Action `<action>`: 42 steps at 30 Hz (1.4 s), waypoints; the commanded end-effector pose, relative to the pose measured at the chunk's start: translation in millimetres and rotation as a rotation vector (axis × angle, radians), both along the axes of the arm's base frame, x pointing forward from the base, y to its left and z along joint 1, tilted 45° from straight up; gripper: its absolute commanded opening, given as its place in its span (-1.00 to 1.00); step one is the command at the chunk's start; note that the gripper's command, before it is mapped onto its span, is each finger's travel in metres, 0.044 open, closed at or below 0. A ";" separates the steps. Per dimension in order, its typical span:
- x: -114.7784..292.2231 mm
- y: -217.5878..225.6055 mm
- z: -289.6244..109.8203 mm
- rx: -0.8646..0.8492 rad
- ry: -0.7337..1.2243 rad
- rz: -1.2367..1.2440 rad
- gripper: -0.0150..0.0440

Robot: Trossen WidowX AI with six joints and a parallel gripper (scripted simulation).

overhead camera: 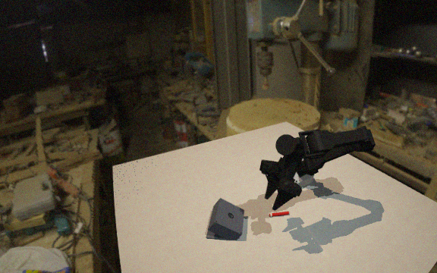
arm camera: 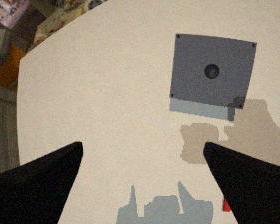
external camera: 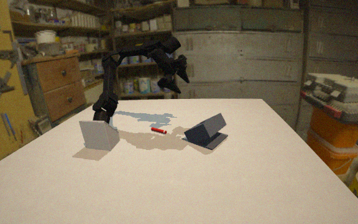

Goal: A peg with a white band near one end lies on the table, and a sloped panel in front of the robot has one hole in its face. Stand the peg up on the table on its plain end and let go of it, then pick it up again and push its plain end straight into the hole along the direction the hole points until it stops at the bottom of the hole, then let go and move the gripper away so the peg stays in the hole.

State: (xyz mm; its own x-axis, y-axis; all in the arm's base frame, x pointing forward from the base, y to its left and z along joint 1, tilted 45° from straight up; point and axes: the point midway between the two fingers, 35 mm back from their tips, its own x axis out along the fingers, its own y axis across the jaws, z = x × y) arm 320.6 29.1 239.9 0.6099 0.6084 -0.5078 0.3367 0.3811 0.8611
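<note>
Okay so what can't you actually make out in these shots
- Peg: wrist view shows only a red sliver; the right finger hides the rest.
- Peg's white band: too small and blurred in the exterior view.
- Hole depth: dark in every view.
- Panel face: turned away in the exterior view.

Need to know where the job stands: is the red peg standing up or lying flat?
Lying flat. The peg rests lengthwise on the table; the open pincer hangs above it, holding nothing.
</note>
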 end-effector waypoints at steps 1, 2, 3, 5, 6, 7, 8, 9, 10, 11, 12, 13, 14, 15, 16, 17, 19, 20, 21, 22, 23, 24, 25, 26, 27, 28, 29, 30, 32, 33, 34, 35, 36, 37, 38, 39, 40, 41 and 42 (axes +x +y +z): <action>-8.3 -0.1 -38.1 -0.047 0.101 0.069 1.00; -11.0 0.1 -46.4 -0.056 0.124 0.090 1.00; -14.0 0.4 -54.4 -0.065 0.148 0.111 1.00; -20.7 1.2 -69.7 -0.080 0.194 0.155 1.00; -24.5 1.7 -76.9 -0.086 0.216 0.179 1.00; -28.5 2.3 -83.8 -0.091 0.239 0.203 1.00; -32.7 2.9 -90.4 -0.095 0.261 0.228 1.00; -37.1 3.6 -96.7 -0.098 0.282 0.253 1.00; -41.7 4.3 -102.7 -0.100 0.303 0.280 1.00; -46.4 5.1 -108.4 -0.100 0.324 0.306 1.00; -51.3 5.9 -113.7 -0.100 0.345 0.334 1.00; -56.4 6.8 -118.6 -0.098 0.365 0.361 1.00; -61.5 7.7 -123.3 -0.095 0.384 0.390 1.00; -65.8 8.4 -126.8 -0.092 0.400 0.413 1.00; -68.5 8.9 -128.8 -0.090 0.409 0.428 1.00; -69.4 9.1 -129.5 -0.089 0.412 0.432 1.00; -69.4 9.1 -129.5 -0.089 0.412 0.432 1.00; -69.4 9.1 -129.5 -0.089 0.412 0.432 1.00; -69.4 9.1 -129.5 -0.089 0.412 0.432 1.00; -69.3 9.2 -129.7 -0.089 0.412 0.432 1.00; -69.1 9.8 -130.3 -0.089 0.412 0.432 1.00; -68.9 10.6 -131.4 -0.089 0.412 0.432 1.00; -68.6 11.7 -132.6 -0.090 0.412 0.432 1.00; -68.3 12.7 -133.8 -0.090 0.412 0.432 1.00; -68.0 13.8 -135.1 -0.090 0.412 0.432 1.00; -67.7 14.9 -136.3 -0.091 0.412 0.432 1.00; -67.4 16.0 -137.5 -0.091 0.412 0.432 1.00; -67.1 17.0 -138.7 -0.091 0.413 0.432 1.00; -66.7 19.2 -141.1 -0.092 0.413 0.432 1.00; -66.4 20.3 -142.3 -0.092 0.413 0.431 1.00; -66.2 21.4 -143.5 -0.092 0.413 0.431 1.00; -66.0 22.5 -144.7 -0.092 0.413 0.431 1.00; -65.8 23.6 -145.9 -0.092 0.413 0.431 1.00; -65.6 24.7 -147.0 -0.092 0.413 0.431 1.00; -65.4 25.8 -148.2 -0.092 0.413 0.431 1.00; -65.2 27.0 -149.4 -0.092 0.413 0.431 1.00; -65.1 28.1 -150.5 -0.093 0.412 0.431 1.00; -64.9 29.2 -151.7 -0.093 0.412 0.431 1.00; -64.8 30.3 -152.8 -0.093 0.412 0.431 1.00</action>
